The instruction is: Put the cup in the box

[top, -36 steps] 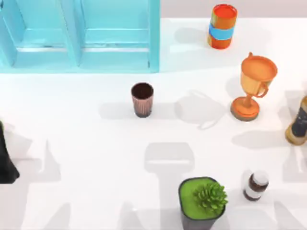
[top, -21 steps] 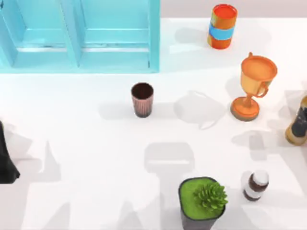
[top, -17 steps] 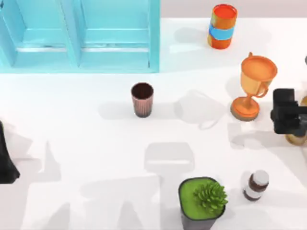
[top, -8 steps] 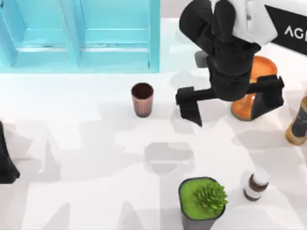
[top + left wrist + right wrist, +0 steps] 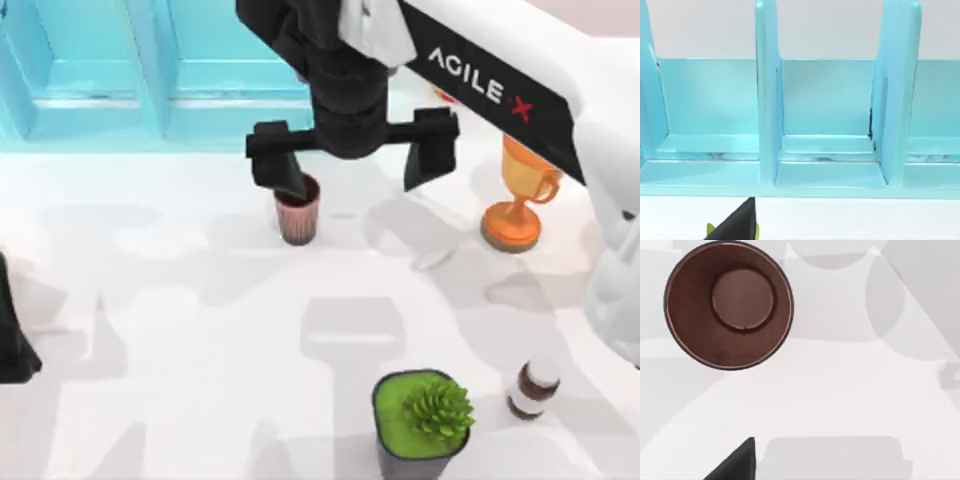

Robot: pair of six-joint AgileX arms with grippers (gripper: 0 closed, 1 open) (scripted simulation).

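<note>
The right jaws (image 5: 352, 165) hang above the white counter (image 5: 150, 300), spread wide apart, fingers pointing down. One finger (image 5: 276, 170) sits over the rim of the cup (image 5: 298, 213), overlapping it from above; the other finger is well off to the far side, toward the trophy (image 5: 525, 190). So the cup is not centred between the jaws but lies at one end of the gap, under one fingertip. Whether that finger touches the rim cannot be told.

The cup stands upright on the counter, outside the box (image 5: 100, 100) and near its front wall. From the right wrist the cup (image 5: 728, 305) is seen straight down, its dark brown inside open and empty, off to one side of the jaws' centre line.

The box lies just beyond the jaws, its dividers (image 5: 767, 100) forming open compartments. A potted plant (image 5: 424, 420) and a small bottle (image 5: 532, 388) stand well apart from the jaws, nearer the counter's front edge.

The left arm (image 5: 12, 330) is parked at the counter's left edge, its wrist facing the box (image 5: 830, 170).
</note>
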